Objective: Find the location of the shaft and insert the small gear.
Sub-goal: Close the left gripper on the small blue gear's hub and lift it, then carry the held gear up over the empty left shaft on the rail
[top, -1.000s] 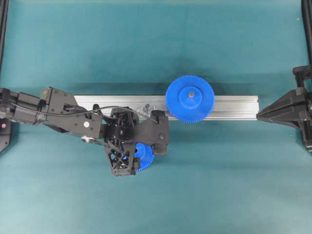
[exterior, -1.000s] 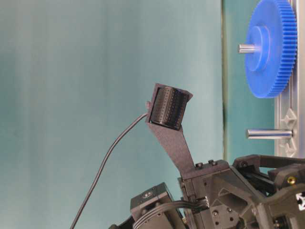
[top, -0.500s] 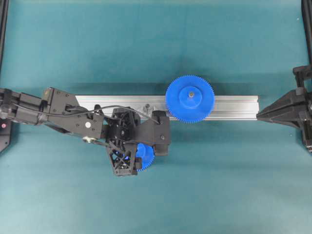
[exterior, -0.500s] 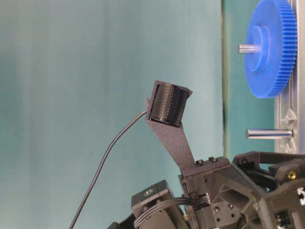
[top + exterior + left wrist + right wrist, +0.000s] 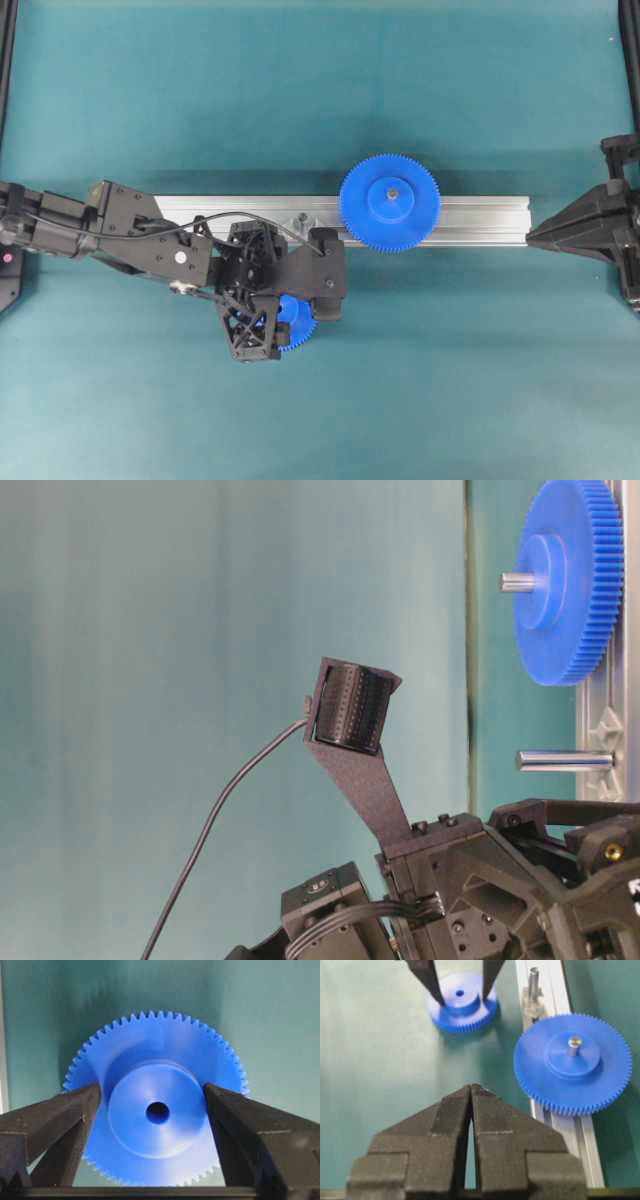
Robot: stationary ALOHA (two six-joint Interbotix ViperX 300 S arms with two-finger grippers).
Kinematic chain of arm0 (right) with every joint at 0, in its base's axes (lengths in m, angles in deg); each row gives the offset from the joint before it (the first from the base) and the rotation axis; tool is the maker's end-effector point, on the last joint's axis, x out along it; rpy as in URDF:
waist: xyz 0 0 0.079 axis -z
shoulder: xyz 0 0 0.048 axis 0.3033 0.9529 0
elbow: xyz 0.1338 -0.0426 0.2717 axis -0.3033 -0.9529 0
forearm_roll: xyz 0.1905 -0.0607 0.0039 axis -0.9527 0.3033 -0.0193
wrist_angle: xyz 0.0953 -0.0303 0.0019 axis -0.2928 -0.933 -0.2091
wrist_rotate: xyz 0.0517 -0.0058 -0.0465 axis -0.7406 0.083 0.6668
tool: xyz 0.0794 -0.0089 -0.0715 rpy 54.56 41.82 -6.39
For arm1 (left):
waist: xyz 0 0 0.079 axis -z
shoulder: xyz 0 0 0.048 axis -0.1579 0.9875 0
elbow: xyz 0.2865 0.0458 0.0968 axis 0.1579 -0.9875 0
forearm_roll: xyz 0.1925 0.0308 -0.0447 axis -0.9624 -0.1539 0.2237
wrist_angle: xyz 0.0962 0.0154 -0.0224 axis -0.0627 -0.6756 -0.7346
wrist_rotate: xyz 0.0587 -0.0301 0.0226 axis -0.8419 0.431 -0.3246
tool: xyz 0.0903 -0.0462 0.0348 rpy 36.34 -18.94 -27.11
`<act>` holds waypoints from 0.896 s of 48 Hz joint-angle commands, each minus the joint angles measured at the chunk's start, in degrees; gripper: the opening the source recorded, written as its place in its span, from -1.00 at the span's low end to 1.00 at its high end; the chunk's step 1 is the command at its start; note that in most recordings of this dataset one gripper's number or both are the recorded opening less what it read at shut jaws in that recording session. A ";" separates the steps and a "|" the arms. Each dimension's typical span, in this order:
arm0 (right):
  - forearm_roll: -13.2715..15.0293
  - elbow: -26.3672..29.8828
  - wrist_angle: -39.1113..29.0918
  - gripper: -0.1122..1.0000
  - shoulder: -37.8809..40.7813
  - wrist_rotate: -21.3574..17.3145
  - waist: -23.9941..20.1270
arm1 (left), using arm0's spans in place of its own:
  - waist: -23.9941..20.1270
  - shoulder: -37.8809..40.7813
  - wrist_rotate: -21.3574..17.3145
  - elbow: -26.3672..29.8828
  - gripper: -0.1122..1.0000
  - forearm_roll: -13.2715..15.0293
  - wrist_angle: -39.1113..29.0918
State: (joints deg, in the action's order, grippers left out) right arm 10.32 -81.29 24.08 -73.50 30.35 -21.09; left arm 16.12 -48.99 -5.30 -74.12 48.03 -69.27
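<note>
Small gear (image 5: 157, 1112): blue toothed disc lying flat on the teal table (image 5: 450, 380), hub and centre hole facing up; it sits just near-side of the rail, left of centre in the overhead view, mostly hidden there under the left arm.
Small gear axis: bore points straight up; disc face level with the table.
Left gripper (image 5: 155, 1097): hangs over the small gear with its two black fingers (image 5: 60, 1115) straddling the raised hub, one on each side. Jaws spread wide; the tips stand right beside the hub wall, and whether they touch it I cannot tell. Nothing lifted.
Right gripper (image 5: 471, 1091): parked at the far right of the table, well apart from the gear; fingers pressed together at the tips, holding nothing.
Shaft (image 5: 534, 978): thin silver pin standing upright on the rail, on a small shiny mount, between the small gear and the large gear; bare, nothing on it. Long axis vertical.
Rail (image 5: 480, 220): silver aluminium strip running left to right across mid-table.
Large gear (image 5: 389, 203): blue, seated flat on its own grey pin on the rail, right of the shaft.
In the way: the left arm's wrist and camera bracket overhang the rail just beside the shaft in the overhead view.
Count: two blue gears, two upright pins, one rail, two grippers.
</note>
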 commanded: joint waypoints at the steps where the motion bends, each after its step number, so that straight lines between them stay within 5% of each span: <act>1: 0.09 0.53 0.18 -0.68 0.35 -0.53 -0.18 | 0.09 -0.35 -0.18 0.62 0.70 -0.18 -0.09; 9: 0.09 0.44 0.18 -0.68 0.35 -0.53 -0.09 | 0.09 -0.62 -0.53 1.14 0.34 -0.18 -0.09; 43: 0.18 -0.44 0.70 -0.68 0.18 -0.53 -0.09 | -0.09 -3.69 -7.47 7.82 0.34 -0.18 -8.35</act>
State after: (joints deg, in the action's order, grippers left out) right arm 10.40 -82.26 24.26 -73.59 30.35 -21.09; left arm 16.12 -50.04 -12.24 -68.14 48.03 -77.54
